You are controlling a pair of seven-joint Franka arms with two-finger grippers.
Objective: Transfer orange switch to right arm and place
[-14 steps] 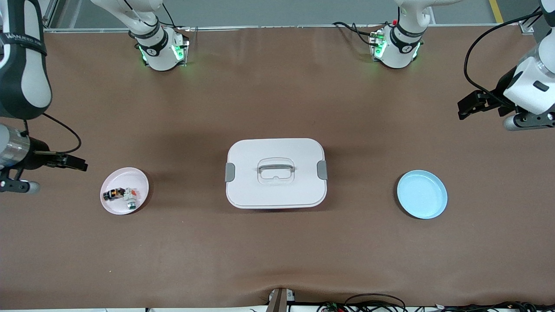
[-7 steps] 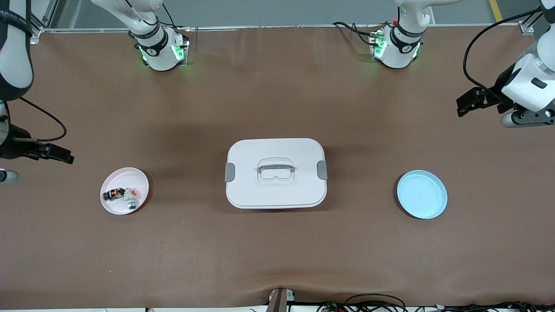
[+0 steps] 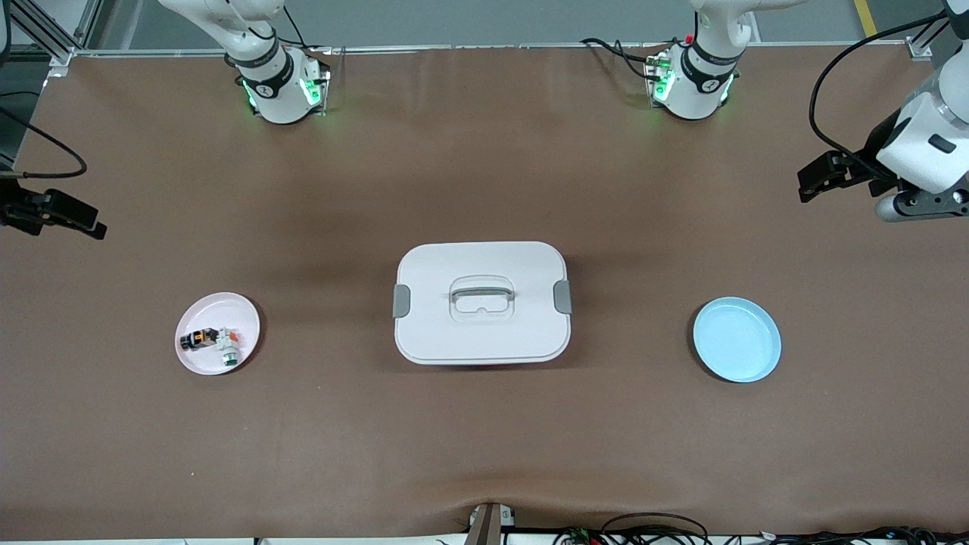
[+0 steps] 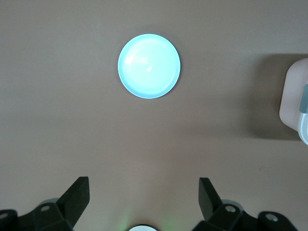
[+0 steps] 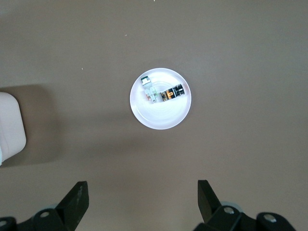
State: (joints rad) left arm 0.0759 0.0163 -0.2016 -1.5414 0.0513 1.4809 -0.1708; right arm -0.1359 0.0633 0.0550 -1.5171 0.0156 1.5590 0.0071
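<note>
Now orange switch (image 3: 200, 338) on pink plate (image 3: 246, 322), left hand (image 4: 143, 197) & right hand (image 5: 142, 198) wide, empty

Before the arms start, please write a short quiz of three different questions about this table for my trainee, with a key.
1. True or false: the orange switch lies in the pink plate.
2. What stands between the two plates? A) a cup B) a lidded box C) a tray
3. Fill in: the blue plate holds ____.

Key
1. True; it lies beside a white-and-green part.
2. B; the box is at the table's middle.
3. Nothing. Both hands are open and empty: the right hand at its own end of the table, the left hand at the other end.
</note>
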